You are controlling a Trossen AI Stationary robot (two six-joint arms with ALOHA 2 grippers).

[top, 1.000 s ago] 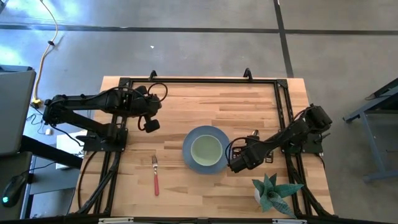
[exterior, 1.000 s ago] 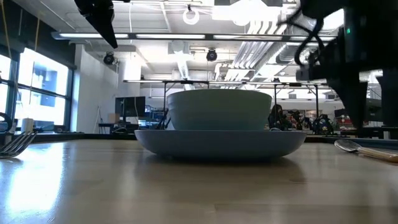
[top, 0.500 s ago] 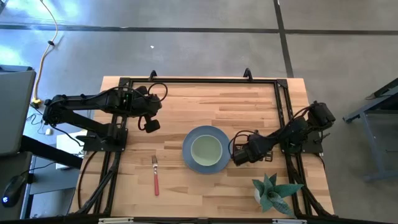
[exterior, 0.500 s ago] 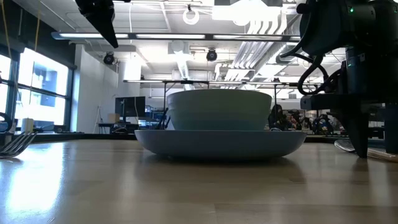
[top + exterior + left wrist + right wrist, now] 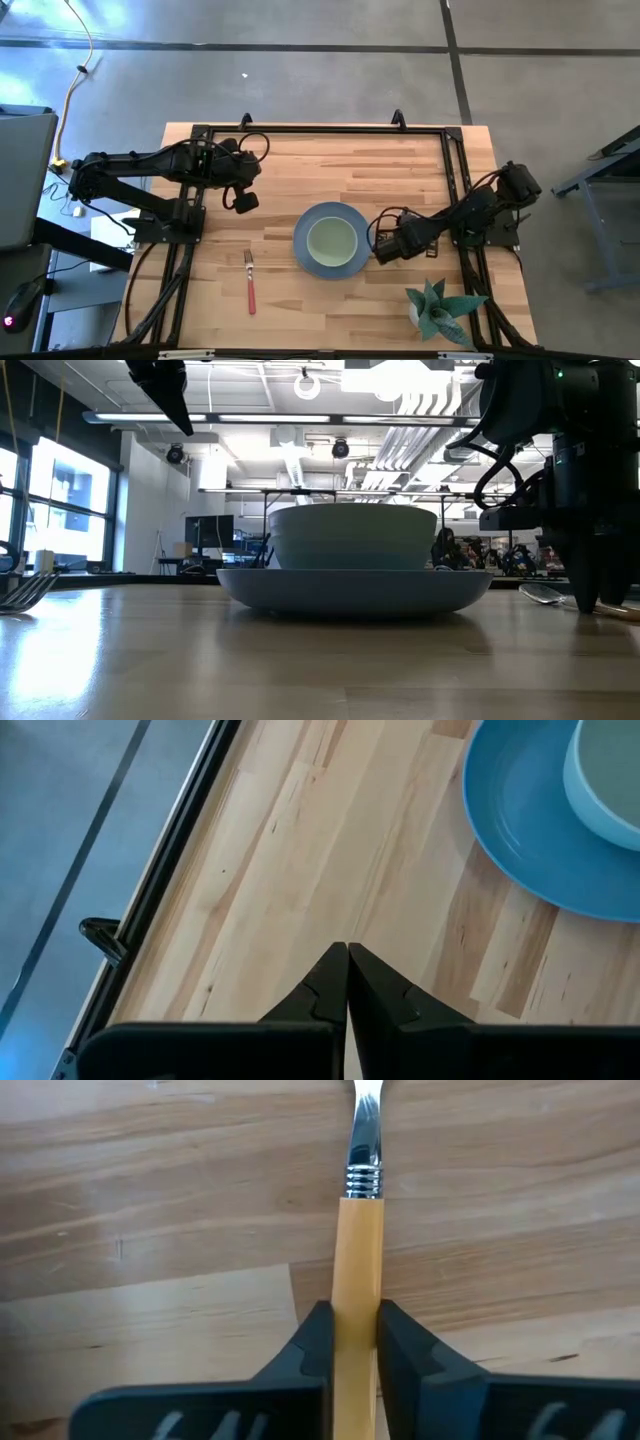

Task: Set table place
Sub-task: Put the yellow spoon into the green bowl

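- The table (image 5: 400, 170), a light wood butcher-block top inside a black rail frame, carried all items of the place setting.
- The left arm waited over the table's left rear area, raised above the surface. The left gripper (image 5: 243, 201) hung well apart from the plate; in the left wrist view its two dark fingers (image 5: 325, 988) met at the tips with no gap and held nothing.
- The right arm reached in from the table's right edge toward the plate. The right gripper (image 5: 385, 248) sat low at the surface, just beside the plate's right rim.
- The blue-grey plate (image 5: 305, 258) lay near the middle of the table, toward the front edge.
- The pale green bowl (image 5: 332, 242) stood upright on the plate, roughly centred.
- The spiky teal-green potted plant (image 5: 440, 308) stood at the front right corner, near the right gripper.
- The fork (image 5: 250, 283), red handle toward the front edge, lay flat to the left of the plate, apart from it.
- The spoon (image 5: 360, 1200) lay along the wood; the right gripper's jaws stood narrow, pressed against both sides of its orange handle. In the low view the spoon's metal bowl (image 5: 540, 594) rested on the table beside that gripper.
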